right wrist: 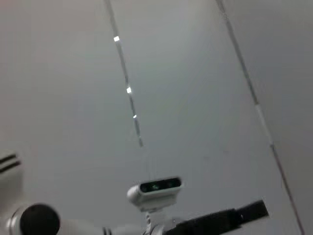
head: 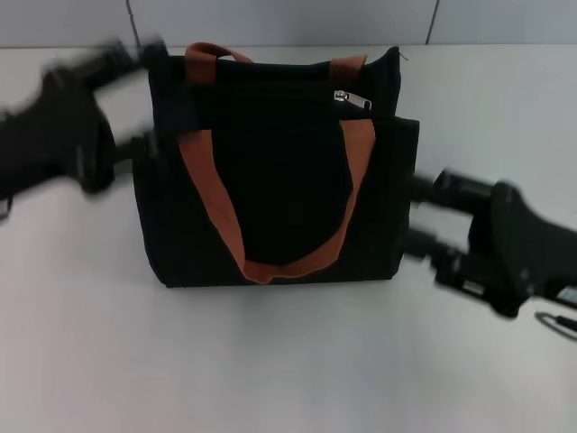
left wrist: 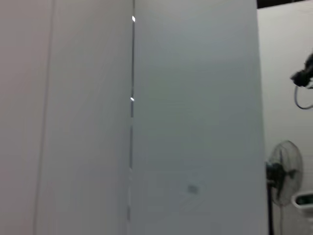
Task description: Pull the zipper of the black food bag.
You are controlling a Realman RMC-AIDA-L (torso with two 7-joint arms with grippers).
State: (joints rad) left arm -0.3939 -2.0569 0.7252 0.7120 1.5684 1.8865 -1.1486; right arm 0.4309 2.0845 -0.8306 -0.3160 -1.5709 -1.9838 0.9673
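boxy black food bag (head: pixel 279 180) with rust-orange straps, silver zipper (head: pixel 352 98) near its top; tool states unclear

Head downward; wrists seemingly wallward

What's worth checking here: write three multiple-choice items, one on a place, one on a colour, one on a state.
1. Where on the black food bag is the zipper?
A. Top, toward the robot's right
B. Top, at the far left end
C. Along the bottom edge

2. What colour are the handle straps?
A. Blue
B. White
C. Rust-orange

3. How is the right gripper?
A. Shut on the zipper
B. Open, beside the bag's right side
C. Shut on a strap

Answers: 1 A, the silver slider sits by the right strap's top. 2 C, both bands are orange. 3 B, its fingers are apart and hold nothing; the left gripper, also open, is at the bag's left edge.
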